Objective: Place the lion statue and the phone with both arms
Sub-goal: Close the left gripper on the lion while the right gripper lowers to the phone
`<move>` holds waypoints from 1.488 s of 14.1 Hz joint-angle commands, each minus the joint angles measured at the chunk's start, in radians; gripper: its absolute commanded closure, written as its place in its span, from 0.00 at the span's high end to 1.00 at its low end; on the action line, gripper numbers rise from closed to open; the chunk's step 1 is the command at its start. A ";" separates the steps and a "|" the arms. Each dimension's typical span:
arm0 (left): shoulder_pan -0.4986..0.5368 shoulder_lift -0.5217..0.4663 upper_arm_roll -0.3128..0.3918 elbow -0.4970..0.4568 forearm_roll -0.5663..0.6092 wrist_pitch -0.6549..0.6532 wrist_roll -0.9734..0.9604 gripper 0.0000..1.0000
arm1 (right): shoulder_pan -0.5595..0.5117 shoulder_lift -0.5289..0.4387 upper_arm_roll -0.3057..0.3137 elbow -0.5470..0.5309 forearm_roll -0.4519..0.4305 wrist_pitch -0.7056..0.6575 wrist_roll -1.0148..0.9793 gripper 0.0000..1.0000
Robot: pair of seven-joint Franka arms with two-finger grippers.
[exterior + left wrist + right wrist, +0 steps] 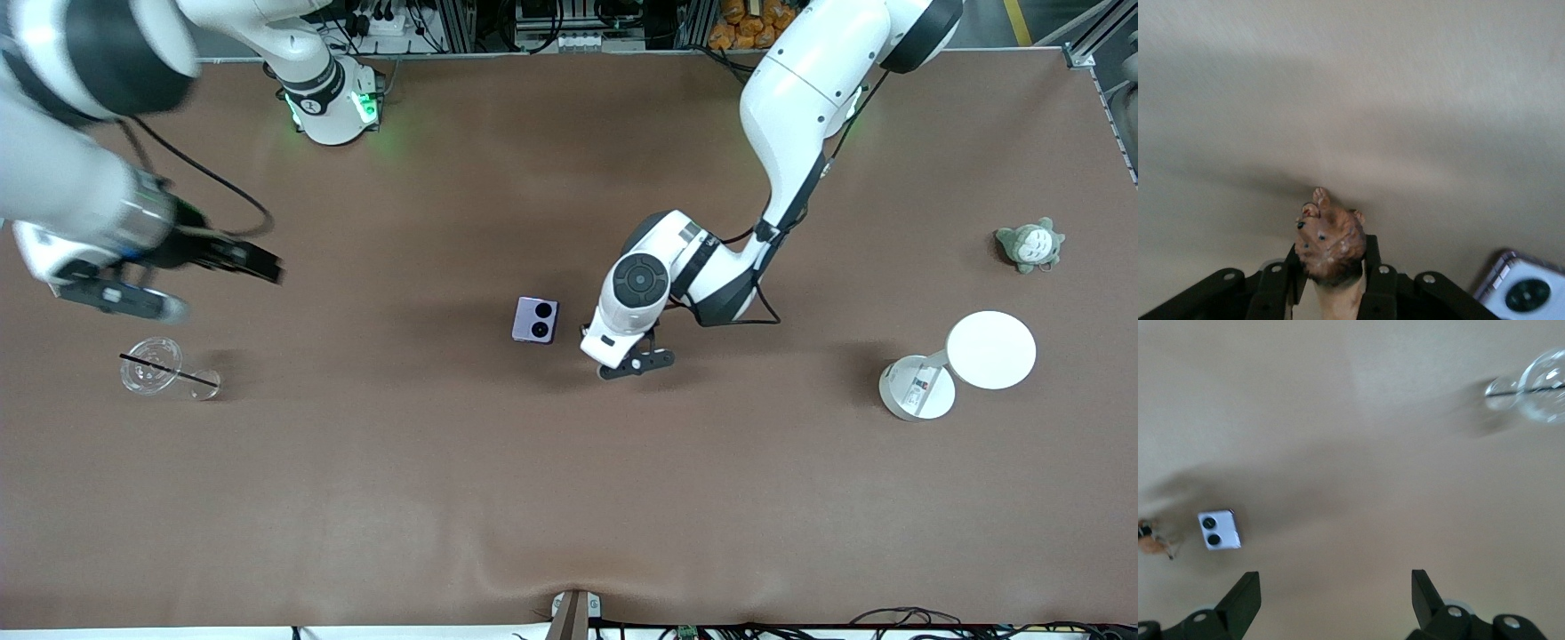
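On the brown counter (569, 498), the phone (535, 320) lies flat at the middle. Just beside it, my left gripper (1331, 280) pinches the lion statue (1330, 243) between its jaws, low over the counter. My right gripper (1336, 593) moves fast with jaws spread near the clear cup (151, 365); releasing carelessly, I could topple the slim statue onto the phone.
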 commanded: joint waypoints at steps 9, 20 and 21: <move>0.266 -0.072 0.005 -0.080 0.247 -0.044 0.321 0.00 | 0.281 0.248 -0.008 0.055 0.010 0.250 0.290 1.00; 0.513 -0.132 -0.012 -0.166 0.270 -0.040 0.796 0.00 | 0.438 0.492 0.002 0.048 -0.002 0.491 0.304 1.00; 0.531 -0.132 -0.021 -0.166 0.269 -0.040 0.832 0.00 | 0.438 0.506 0.002 0.048 0.006 0.493 0.307 1.00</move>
